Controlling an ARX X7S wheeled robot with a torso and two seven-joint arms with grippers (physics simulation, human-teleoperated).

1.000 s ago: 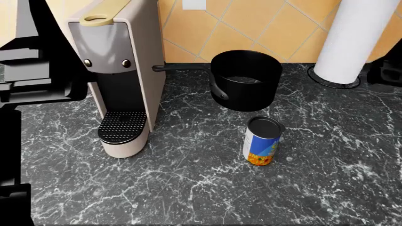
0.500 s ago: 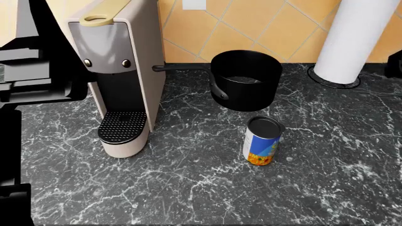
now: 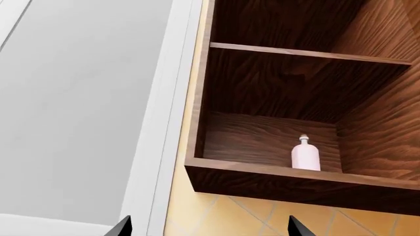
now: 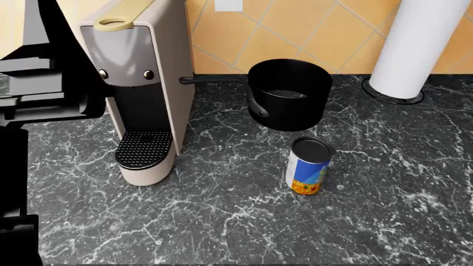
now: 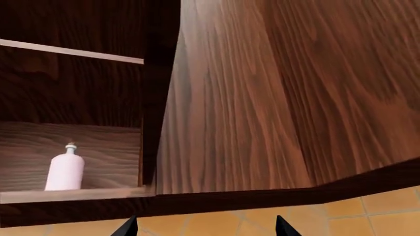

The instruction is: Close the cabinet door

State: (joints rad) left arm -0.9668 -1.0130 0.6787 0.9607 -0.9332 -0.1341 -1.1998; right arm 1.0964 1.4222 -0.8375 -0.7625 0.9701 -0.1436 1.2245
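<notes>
The wooden cabinet point(image 3: 276, 184) stands open above the tiled wall, with a pale pink bottle point(image 3: 306, 156) on its lower shelf. In the right wrist view the cabinet door point(image 5: 256, 98) is a big wood-grain panel swung out beside the opening, and the same bottle point(image 5: 64, 169) shows to its side. My left gripper point(image 3: 208, 227) is open below the cabinet's bottom edge, holding nothing. My right gripper point(image 5: 204, 228) is also open and empty, below the door's lower edge and apart from it. Only the tips of the fingers show in each wrist view.
On the dark marble counter point(image 4: 221, 221) stand a beige coffee machine point(image 4: 144, 88), a black pot point(image 4: 289, 94), a printed can point(image 4: 309, 165) and a white paper towel roll point(image 4: 417, 44). My left arm point(image 4: 37, 83) rises at the left edge. A white panel point(image 3: 78, 113) flanks the cabinet.
The dark part of my right arm at the head view's right edge has left the view. My left arm has shifted slightly. The counter objects have not moved.
</notes>
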